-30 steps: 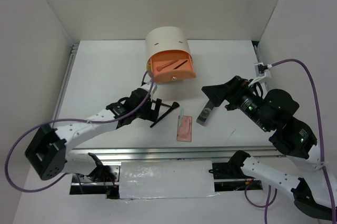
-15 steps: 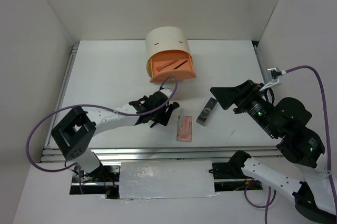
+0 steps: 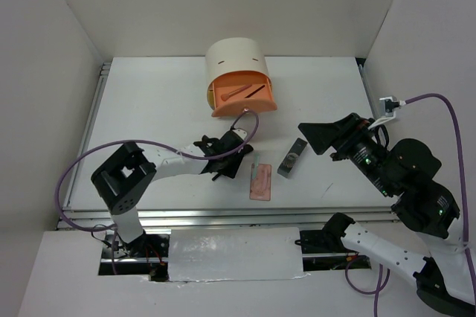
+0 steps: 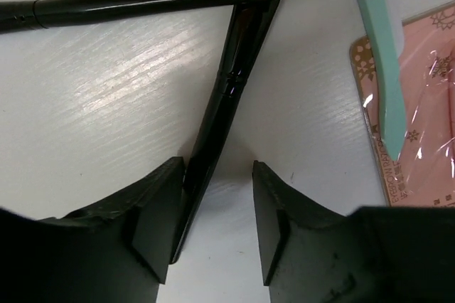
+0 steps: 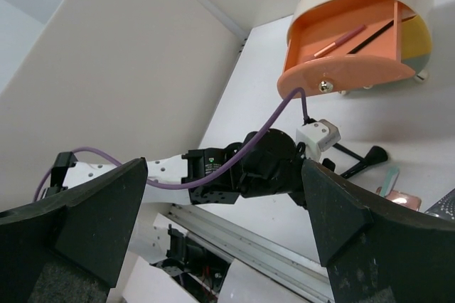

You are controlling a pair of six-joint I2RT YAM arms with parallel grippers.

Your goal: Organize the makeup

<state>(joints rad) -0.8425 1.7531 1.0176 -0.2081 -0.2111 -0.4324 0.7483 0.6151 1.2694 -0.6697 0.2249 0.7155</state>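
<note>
Left gripper (image 4: 217, 207): jaws part-open astride a black brush (image 4: 229, 79) — handle against one finger, not clamped.
Right gripper (image 5: 224, 175): jaws wide — holding nothing.

Overhead; wrists apart, only the left near the brushes (image 4: 229, 75).

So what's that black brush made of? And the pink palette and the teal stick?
Black brush: glossy handle with bright streaks of reflection, likely lacquered wood or plastic. Pink palette: looks like printed card under clear film, which crinkles and glints. Teal stick: smooth and matte with no shine, probably plastic.
</note>
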